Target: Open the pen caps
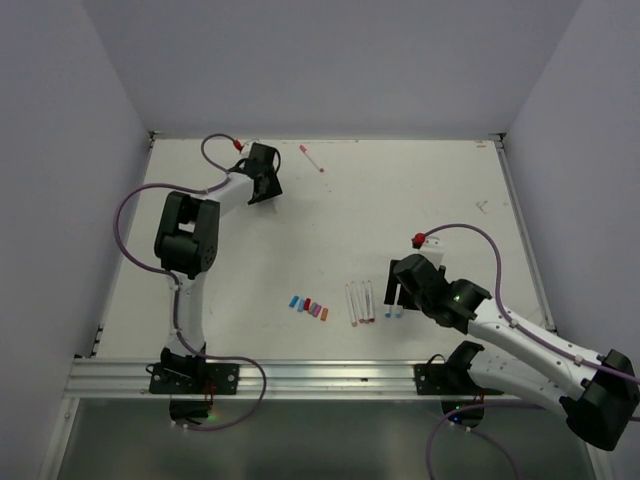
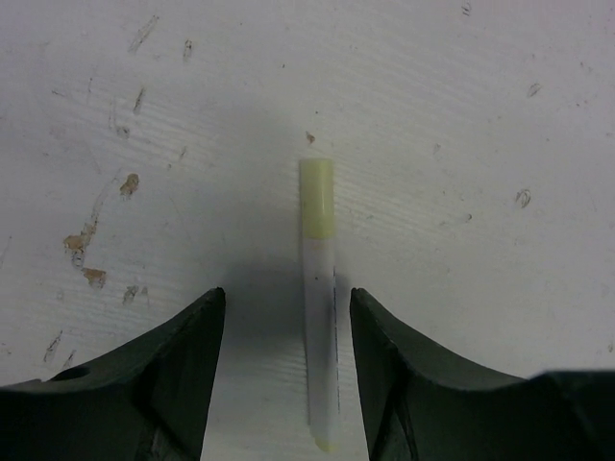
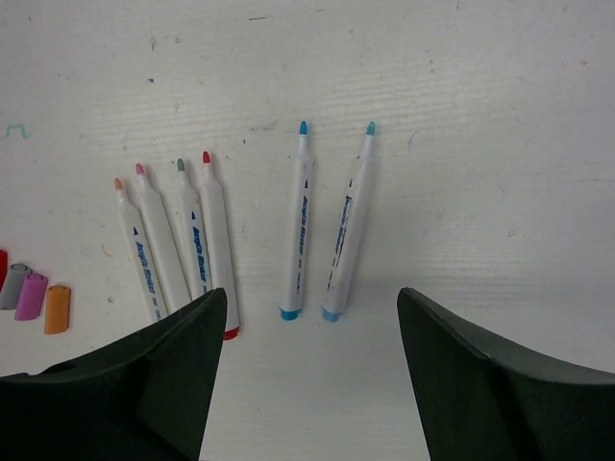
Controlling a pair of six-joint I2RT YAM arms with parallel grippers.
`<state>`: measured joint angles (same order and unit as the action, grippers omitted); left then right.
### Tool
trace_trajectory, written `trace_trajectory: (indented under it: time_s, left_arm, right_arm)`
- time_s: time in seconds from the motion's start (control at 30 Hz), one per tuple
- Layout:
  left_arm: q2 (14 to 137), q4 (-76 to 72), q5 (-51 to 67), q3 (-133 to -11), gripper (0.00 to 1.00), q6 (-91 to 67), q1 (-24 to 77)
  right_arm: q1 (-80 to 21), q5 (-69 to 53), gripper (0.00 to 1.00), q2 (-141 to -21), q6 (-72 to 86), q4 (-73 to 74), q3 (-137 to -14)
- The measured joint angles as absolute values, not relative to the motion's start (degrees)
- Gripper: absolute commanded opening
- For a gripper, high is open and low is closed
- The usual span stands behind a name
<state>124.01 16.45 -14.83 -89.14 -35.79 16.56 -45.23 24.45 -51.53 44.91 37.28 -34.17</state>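
Straddling the capped pen [image 2: 321, 327] at far left, my left gripper [image 2: 286, 312] is open; I'd close squarely on its white body, leaving the yellow cap [image 2: 316, 197] exposed.

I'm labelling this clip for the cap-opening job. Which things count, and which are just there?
Job:
yellow-capped pen, between the fingers of the left claw
six uncapped pens
loose caps
lone far pen

Just there:
purple cables
brown table stains
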Motion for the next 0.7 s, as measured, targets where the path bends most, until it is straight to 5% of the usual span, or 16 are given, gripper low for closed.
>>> trace_trajectory:
  time_s: [0.27,0.4,0.43,0.5,0.7]
  left_arm:
    - [126.3,21.7,-22.3,-92.8,0.51,-32.3,19.0]
    - [126.4,22.3,-25.5,-92.8,0.31,-30.6,20.8]
    - [126.5,22.4,-26.3,-92.8,0.16,-30.2,21.2]
    - [126.5,22.8,-27.4,-92.8,0.02,-29.3,21.9]
    - [124.8,20.8,-29.4,-89.3,0.00,-28.4,22.6]
  right_arm:
    - [-45.2,24.5,0.76,-50.9,44.9,38.2,-34.2]
    - [-45.2,24.4,0.76,-50.7,44.9,38.5,-34.2]
    - [-45.2,24.4,0.76,-50.5,44.9,38.6,-34.2]
    - [-45.2,24.4,0.76,-50.1,44.9,38.7,-34.2]
    - [-45.2,24.4,0.76,-49.3,44.9,39.5,-34.2]
